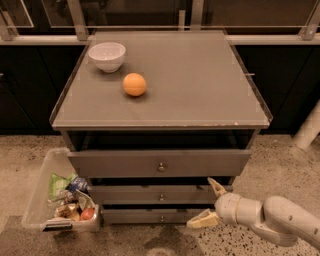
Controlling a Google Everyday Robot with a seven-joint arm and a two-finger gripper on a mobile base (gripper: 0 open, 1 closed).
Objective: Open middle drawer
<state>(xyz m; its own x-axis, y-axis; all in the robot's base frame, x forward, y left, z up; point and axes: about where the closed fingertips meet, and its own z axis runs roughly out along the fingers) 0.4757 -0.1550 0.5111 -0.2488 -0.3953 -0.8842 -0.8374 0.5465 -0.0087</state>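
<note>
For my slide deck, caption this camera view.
Open gripper by the right end of the middle drawer; bowl and orange on cabinet top.

Speckled floor (pixel 282 162), dark cabinets (pixel 280 85) behind, framed glass (pixel 145 12) above.

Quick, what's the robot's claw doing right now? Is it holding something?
Gripper: open, holding nothing, low in front of the cabinet by the right end of the middle drawer.
</note>
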